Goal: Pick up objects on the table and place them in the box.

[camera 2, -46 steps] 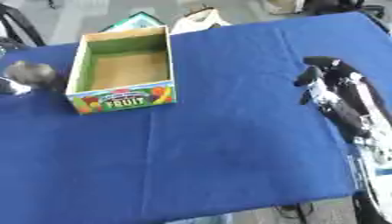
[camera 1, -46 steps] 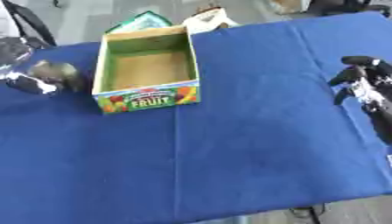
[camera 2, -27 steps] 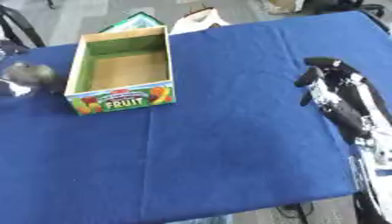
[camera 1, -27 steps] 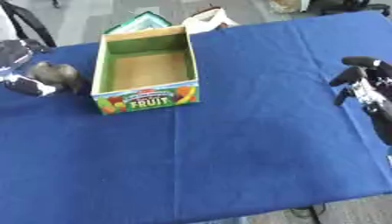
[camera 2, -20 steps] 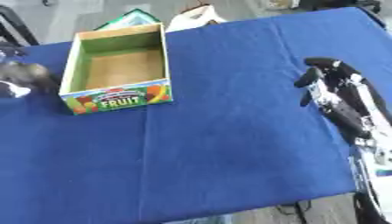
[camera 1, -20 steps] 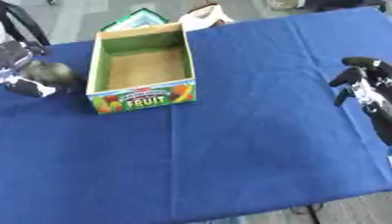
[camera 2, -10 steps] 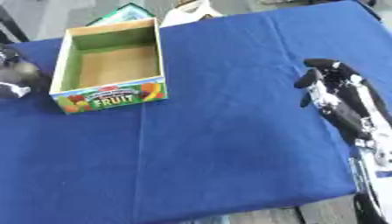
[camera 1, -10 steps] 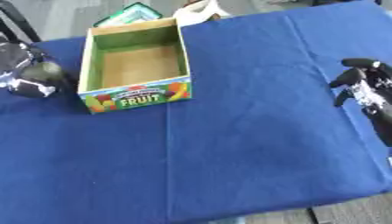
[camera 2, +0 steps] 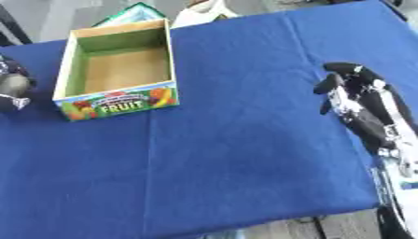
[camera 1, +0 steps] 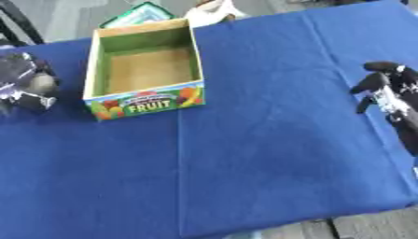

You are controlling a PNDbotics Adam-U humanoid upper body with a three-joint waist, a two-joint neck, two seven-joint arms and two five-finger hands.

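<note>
Box point(camera 1: 147, 70) sits empty, left of centre. Left hand point(camera 1: 20, 86) curls round a small rounded grey object point(camera 1: 41, 84), probably light; right hand point(camera 2: 351, 93) hangs relaxed, empty.

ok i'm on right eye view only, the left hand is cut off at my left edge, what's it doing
observer: the left eye view shows more of it. The left hand is left of the box, level with the box's front end, low at the blue cloth.
operator: is it holding anything
observer: there's a round greyish thing at the side of the hand that faces the box. I can't tell whether it is gripped. A strip of bare cloth lies between it and the box, so it's not in yet.
</note>
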